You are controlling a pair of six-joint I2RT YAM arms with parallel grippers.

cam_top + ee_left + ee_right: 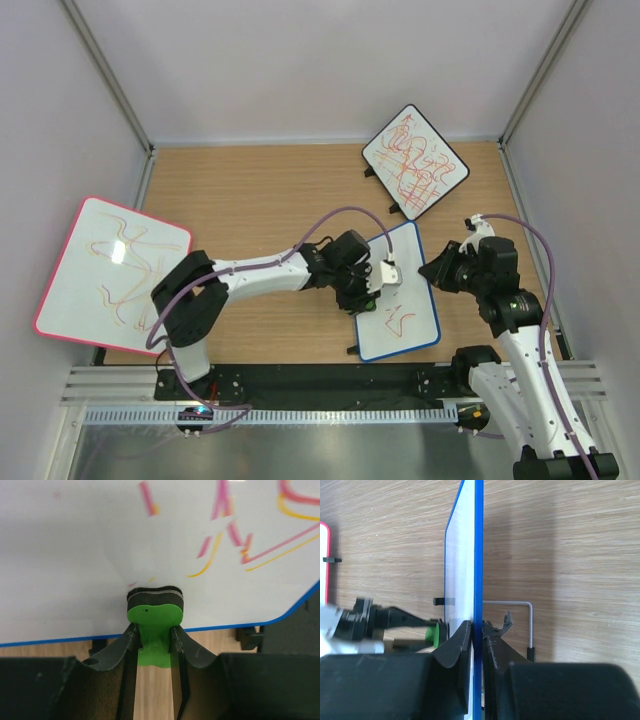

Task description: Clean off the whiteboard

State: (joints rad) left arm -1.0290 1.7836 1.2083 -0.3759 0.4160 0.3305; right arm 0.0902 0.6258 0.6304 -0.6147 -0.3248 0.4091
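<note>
Left fingers (129,639) pinched tight on green eraser (153,614), its black pad against the whiteboard (420,292); right fingers (461,639) clamped on its blue edge. Whiteboard stands on table (260,190) between both arms, red scribbles on it.

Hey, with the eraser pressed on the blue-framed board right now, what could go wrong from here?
1. The right gripper pinches only the thin edge of the whiteboard; a hard push from the eraser could slip or twist the board loose.
2. The left gripper holds the eraser by its narrow green handle, so it might tilt and leave the red scribbles smeared.
</note>
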